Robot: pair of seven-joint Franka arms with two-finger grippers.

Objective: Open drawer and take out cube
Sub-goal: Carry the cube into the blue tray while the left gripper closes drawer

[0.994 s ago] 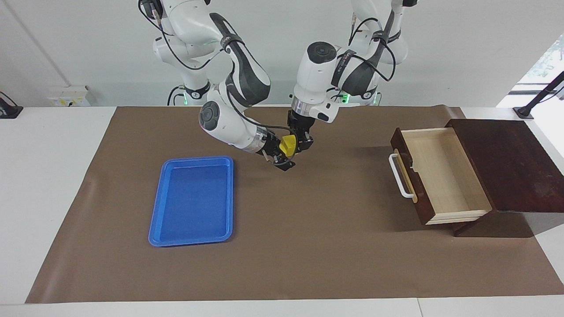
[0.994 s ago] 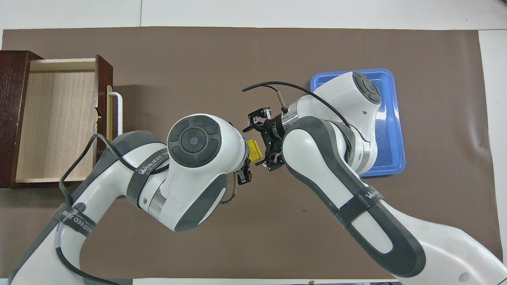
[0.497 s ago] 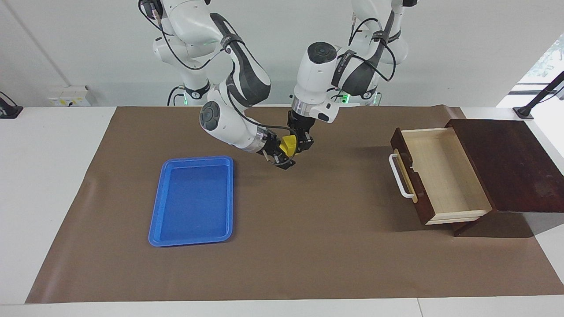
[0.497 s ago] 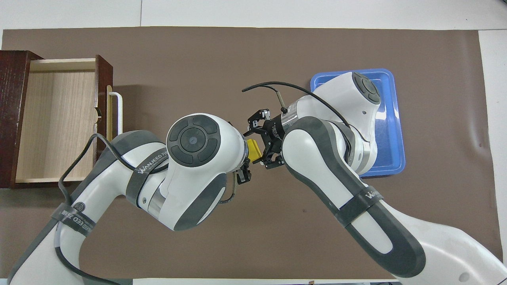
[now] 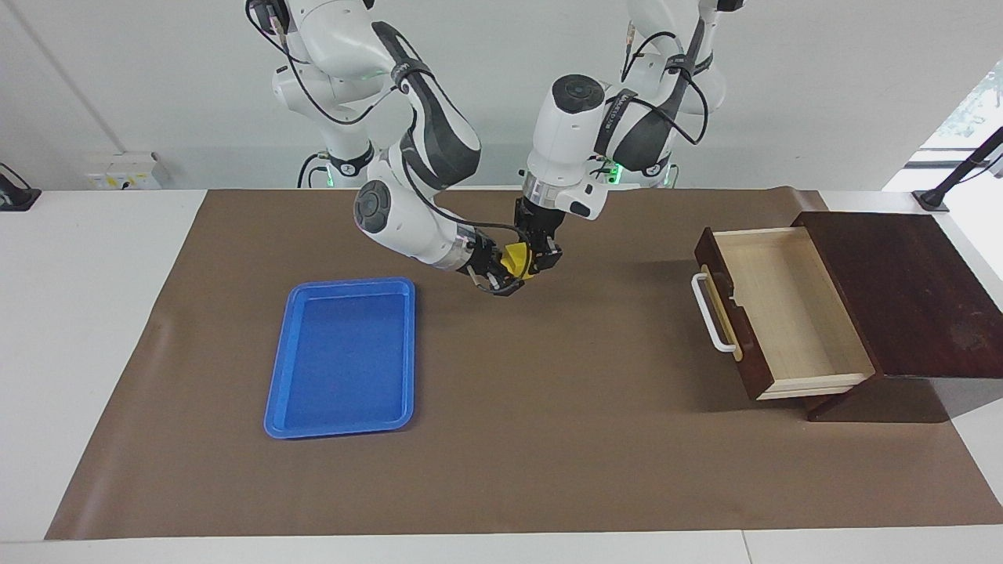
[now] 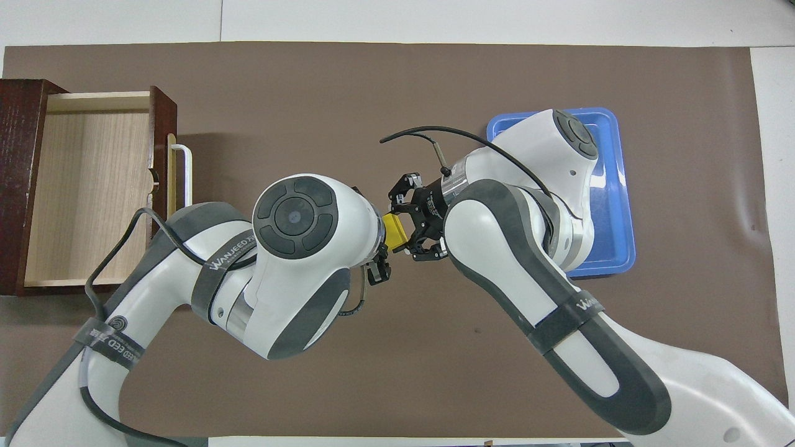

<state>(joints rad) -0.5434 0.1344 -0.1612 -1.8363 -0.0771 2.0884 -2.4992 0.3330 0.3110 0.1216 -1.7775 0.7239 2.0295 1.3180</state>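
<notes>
Both grippers, left (image 5: 541, 258) and right (image 5: 501, 276), clamp the cube (image 5: 515, 259) over the mat (image 5: 548, 439). The drawer (image 5: 783, 313) stands open, nothing inside; the tray (image 5: 345, 356) holds nothing.

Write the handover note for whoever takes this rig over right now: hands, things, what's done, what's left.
Left hand: shut on the cube, up in the air over the brown mat, mid-table.
Right hand: also shut on the cube, gripping it from the blue tray's side. Both hands hold it at once.
Drawer: pulled open at the left arm's end of the table, nothing inside.
Blue tray: on the mat toward the right arm's end, nothing in it.
Done: drawer opened, cube out.
Left: likely the left hand lets go so the right hand can carry the cube on, perhaps to the tray.
</notes>
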